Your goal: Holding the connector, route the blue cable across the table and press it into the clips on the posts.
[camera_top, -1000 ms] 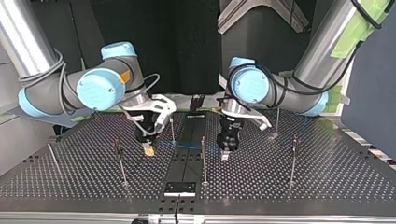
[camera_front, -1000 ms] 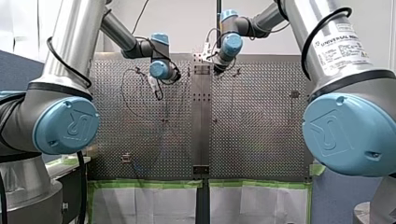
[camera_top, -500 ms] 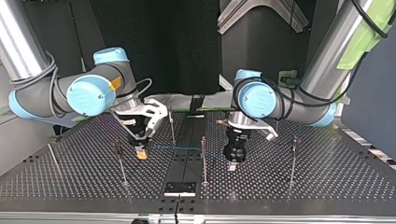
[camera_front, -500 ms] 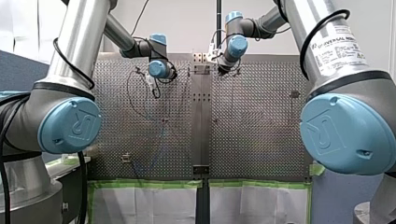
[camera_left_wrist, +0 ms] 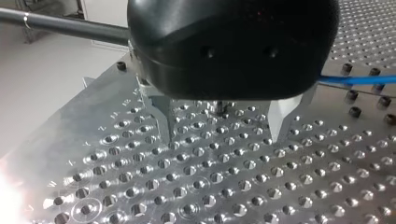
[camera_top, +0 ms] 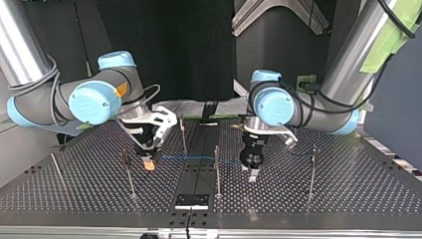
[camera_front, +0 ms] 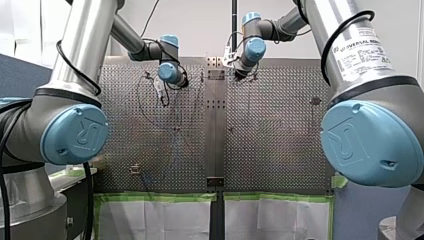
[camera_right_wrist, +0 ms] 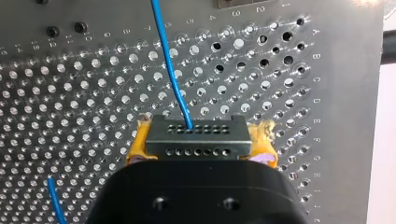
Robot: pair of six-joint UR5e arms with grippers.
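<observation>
You have a perforated metal tabletop [camera_top: 348,199] in front of you, thin posts [camera_top: 312,169] standing on it and dark panels [camera_top: 199,50] behind it in the top view. The right hand [camera_right_wrist: 196,140] is clenched on the connector [camera_right_wrist: 194,133]. Its yellow pads [camera_right_wrist: 265,136] press on the two ends of the grey block, and the blue cable [camera_right_wrist: 170,65] leaves the block's face, ahead of the hand.

In the top view you find that hand low over the tabletop, at about nine o'clock from the middle post [camera_top: 217,169]. The cable runs level from it toward three o'clock and crosses that post. You cannot tell whether it touches the post.

The left hand [camera_top: 252,175] hangs at about three o'clock from the same post. In its wrist view you see it released, its metal fingers [camera_left_wrist: 161,109] spread apart just above the holes, with the cable passing beside the hand.
</observation>
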